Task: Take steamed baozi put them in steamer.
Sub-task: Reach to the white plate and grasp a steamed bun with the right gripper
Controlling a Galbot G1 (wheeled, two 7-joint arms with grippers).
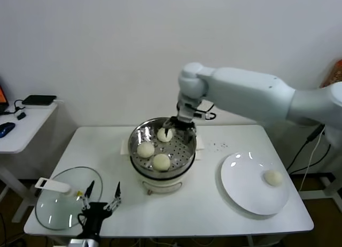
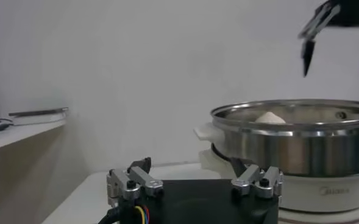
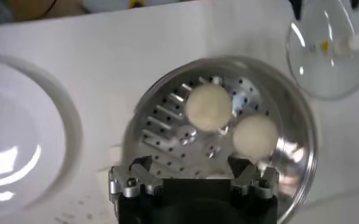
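Note:
The steel steamer (image 1: pixel 140 134) stands mid-table on its white base. Three cream-white baozi lie on its perforated tray: one at the back (image 1: pixel 164 134), one on the left (image 1: pixel 145 149), one at the front (image 1: pixel 161 162). A fourth baozi (image 1: pixel 273 177) lies on the white plate (image 1: pixel 243 191) to the right. My right gripper (image 1: pixel 179 125) hangs open and empty just above the back of the steamer, over the back baozi. In the right wrist view the right gripper (image 3: pixel 191 167) is open above the tray, with two baozi (image 3: pixel 208 106) (image 3: pixel 255 136) showing. My left gripper (image 1: pixel 101 196) is parked open near the front left edge.
A round glass lid (image 1: pixel 53 207) with a white handle lies at the front left, beside the left gripper. A side desk (image 1: pixel 24 121) with dark items stands to the left. The left wrist view shows the steamer wall (image 2: pixel 295 146) and the right gripper's fingers (image 2: pixel 305 52) above it.

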